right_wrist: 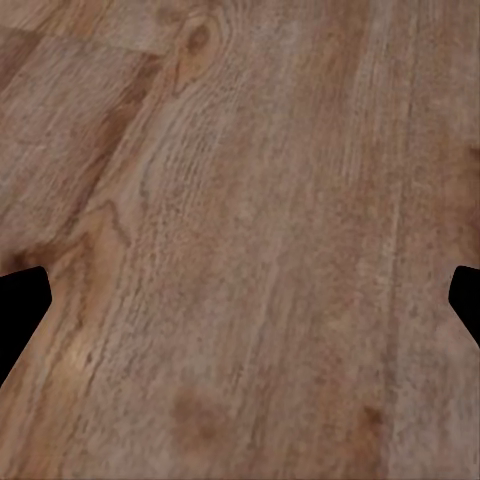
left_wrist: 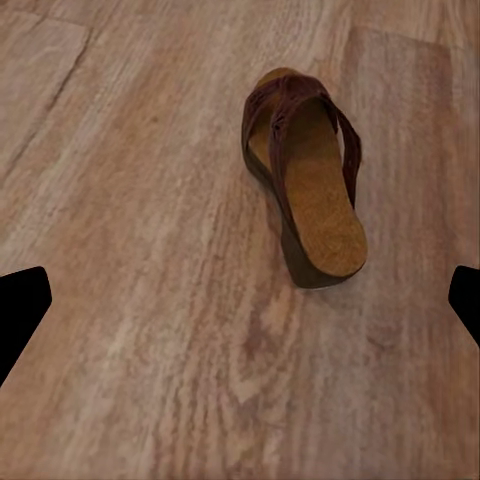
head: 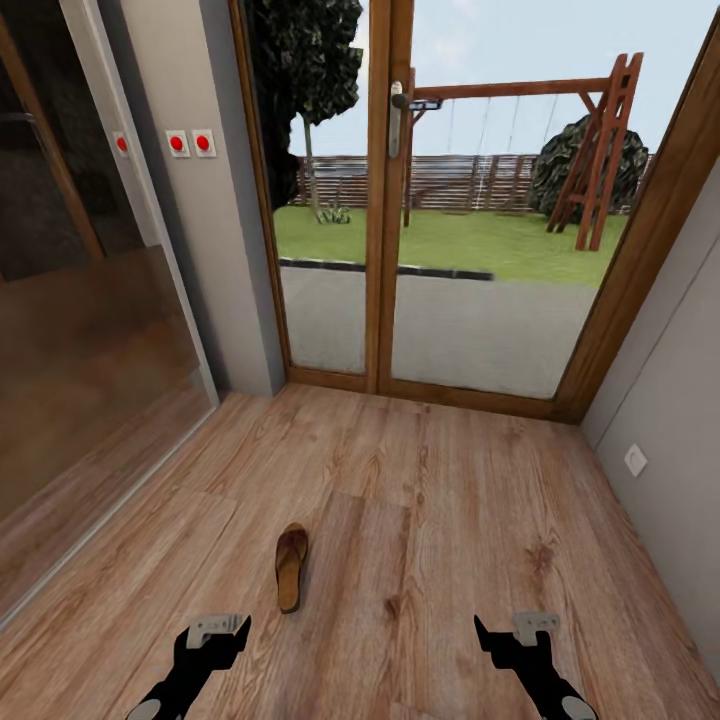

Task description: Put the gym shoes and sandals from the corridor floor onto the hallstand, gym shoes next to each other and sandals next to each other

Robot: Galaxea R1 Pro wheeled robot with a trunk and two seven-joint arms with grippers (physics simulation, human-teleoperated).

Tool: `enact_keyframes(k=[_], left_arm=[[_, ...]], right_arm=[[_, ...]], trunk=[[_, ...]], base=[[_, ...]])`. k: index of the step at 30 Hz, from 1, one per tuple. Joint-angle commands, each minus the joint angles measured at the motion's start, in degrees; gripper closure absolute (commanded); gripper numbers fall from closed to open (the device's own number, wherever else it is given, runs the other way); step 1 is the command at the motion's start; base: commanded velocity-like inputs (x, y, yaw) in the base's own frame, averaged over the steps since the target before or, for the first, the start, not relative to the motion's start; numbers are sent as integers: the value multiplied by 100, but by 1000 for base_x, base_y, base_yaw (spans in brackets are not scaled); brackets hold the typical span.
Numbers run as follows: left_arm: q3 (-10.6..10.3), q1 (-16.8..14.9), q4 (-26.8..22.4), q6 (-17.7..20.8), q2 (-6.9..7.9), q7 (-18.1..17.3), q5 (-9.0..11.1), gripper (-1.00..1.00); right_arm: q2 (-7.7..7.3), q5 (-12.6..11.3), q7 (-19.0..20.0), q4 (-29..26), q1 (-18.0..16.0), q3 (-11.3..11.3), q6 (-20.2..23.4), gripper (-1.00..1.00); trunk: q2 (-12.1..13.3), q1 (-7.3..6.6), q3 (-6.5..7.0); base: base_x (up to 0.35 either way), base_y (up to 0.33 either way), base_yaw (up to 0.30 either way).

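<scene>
Risk: sandal [head: 291, 565] lies flat on the floor [head: 430, 520], slim and low. A top-down pinch could scrape the planks or skid it away.

Left gripper [head: 218, 640] spread wide, empty, just short of the sandal's heel. Right gripper [head: 512, 640] also spread, empty, over bare floor, well apart from it.

Head view from above, facing forward and down over wood floor [head: 430, 520] toward glass door [head: 400, 200], left wrist view close over floor, sharing sandal [head: 291, 566] [left_wrist: 305, 185] with head view, right wrist view close on planks
</scene>
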Motion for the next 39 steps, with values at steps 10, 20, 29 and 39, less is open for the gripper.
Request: enact_keyframes(k=[10,20,29,39], left_arm=[[28,19,-10,-18,-15,-31,-62,-100],[38,52,-2,-24,-16,-34,-56,-100],[39,53,34,-26,-17,-39,-56,-100],[39,54,38,-27,-16,-45,-55,-100]], right_arm=[[-12,-67,22,24,-4,34,-21,-100],[-17,-68,6,40,-4,27,-22,-100],[-17,-68,-4,41,-4,27,-21,-100],[-11,-68,-5,41,-4,27,-21,-100]], trunk=[[-2,-1,-5],[-2,-1,-5],[-2,-1,-5],[-2,-1,-5]], base=[[44,-3,0],[278,-84,0],[267,-72,0],[36,-6,0]])
